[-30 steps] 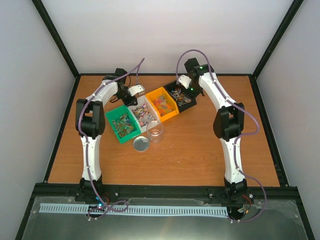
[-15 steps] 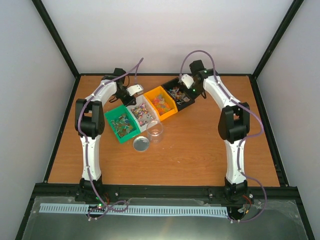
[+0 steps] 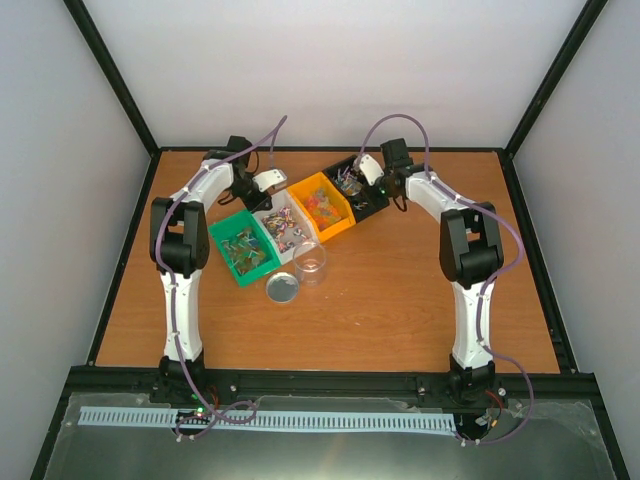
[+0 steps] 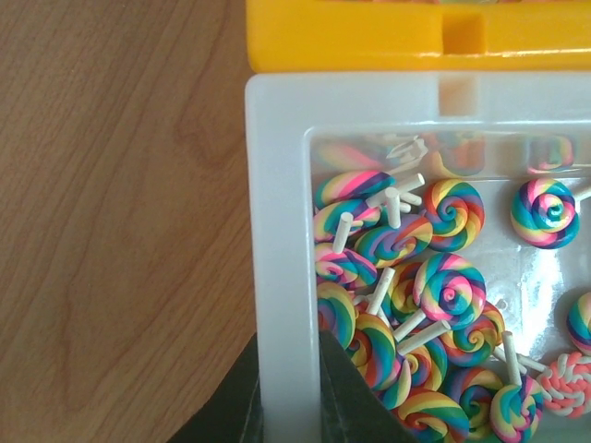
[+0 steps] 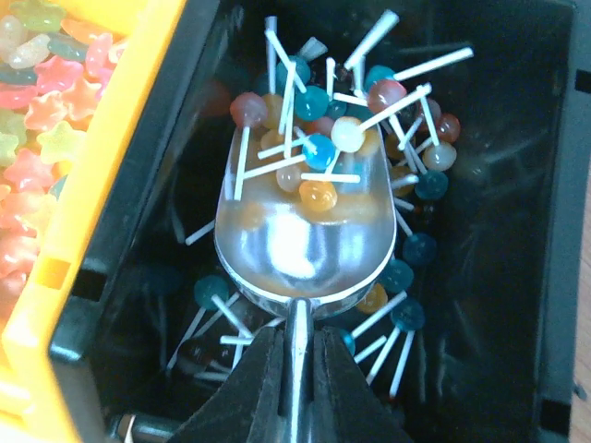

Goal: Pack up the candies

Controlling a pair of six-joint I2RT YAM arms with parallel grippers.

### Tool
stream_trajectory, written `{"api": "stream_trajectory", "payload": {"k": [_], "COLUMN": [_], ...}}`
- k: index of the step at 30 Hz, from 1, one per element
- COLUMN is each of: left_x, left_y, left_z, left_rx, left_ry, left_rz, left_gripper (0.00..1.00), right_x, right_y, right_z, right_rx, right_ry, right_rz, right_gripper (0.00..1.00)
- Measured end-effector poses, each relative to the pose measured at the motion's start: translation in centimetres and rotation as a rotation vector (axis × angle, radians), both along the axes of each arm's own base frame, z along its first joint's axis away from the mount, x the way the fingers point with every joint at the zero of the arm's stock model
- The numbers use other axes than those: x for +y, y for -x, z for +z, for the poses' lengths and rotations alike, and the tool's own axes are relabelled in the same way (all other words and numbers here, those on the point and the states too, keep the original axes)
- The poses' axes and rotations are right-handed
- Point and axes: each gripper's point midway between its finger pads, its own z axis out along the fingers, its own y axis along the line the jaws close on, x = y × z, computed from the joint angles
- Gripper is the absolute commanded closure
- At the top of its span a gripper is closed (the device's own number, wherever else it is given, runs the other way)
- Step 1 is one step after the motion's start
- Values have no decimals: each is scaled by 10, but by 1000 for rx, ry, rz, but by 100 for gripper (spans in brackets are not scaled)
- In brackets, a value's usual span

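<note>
No readable txt, labels or brands — any view; no nos. either.

Four bins stand side by side in a row on the table point(image 3: 400, 300), slanting from near left to far right: the first bin point(image 3: 230, 250), the second bin point(image 4: 282, 231), the third bin point(image 5: 120, 185) and the fourth bin point(image 5: 545, 231). The candies point(image 4: 434, 295) lie inside them. A scoop point(image 5: 305, 240) lies in the fourth bin with candies in its bowl. The jar point(image 3: 310, 262) stands just before the second and third bins, its lid point(image 3: 283, 288) on the table at its near left. The left gripper point(image 4: 291, 374) straddles the second bin's wall; the right gripper point(image 5: 295, 346) holds the scoop's handle.
</note>
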Motion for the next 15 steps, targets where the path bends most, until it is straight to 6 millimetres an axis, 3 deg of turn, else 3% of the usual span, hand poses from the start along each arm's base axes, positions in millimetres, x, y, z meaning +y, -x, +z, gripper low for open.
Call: {"api": "stream_trajectory", "payload": {"k": [9, 15], "left_x": [1, 7], "left_y": [1, 3], "left_z": [1, 1], "left_rx": [12, 33], "left_ry": [-5, -3], "left_rz": [-5, -3], "left_gripper": [92, 89], "right_x": [-1, -17], "right_y": [-2, 15], "right_z": [-10, -12], "right_rx": [-31, -18], "right_ry": [-81, -170], "right_rz": [6, -3], "right_gripper": [97, 97]}}
